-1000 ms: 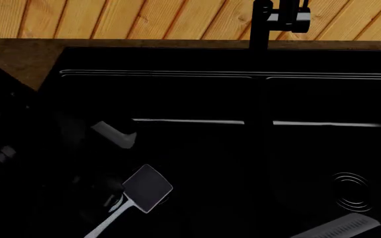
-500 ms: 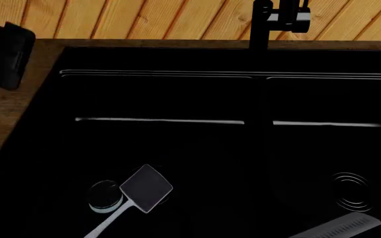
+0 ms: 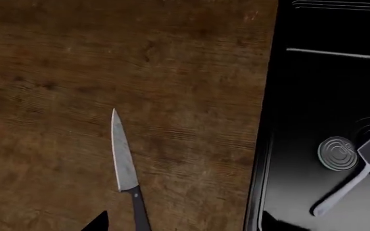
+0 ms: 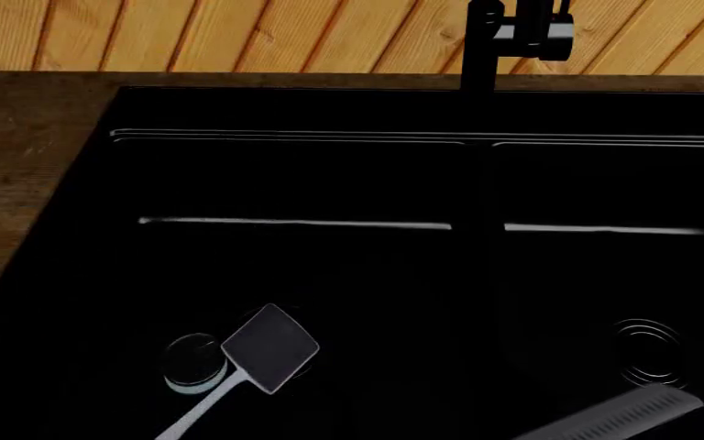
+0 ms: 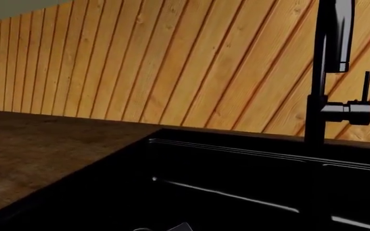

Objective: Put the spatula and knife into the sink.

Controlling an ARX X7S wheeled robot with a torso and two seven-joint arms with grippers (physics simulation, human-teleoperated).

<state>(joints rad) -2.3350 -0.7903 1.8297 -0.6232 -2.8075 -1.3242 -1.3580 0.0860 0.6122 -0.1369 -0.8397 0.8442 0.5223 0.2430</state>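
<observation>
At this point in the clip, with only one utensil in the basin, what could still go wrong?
The knife lies flat on the wooden counter, so a pinch may slip off its thin blade or scrape the wood. The spatula already lies beside the drain, so a dropped knife could strike it.

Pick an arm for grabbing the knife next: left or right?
Left, probably. Its wrist camera looks straight down on the knife, lying flat on the wooden counter beside the sink. The spatula is already in the basin. The right wrist view catches only a pale sliver at its edge.
</observation>
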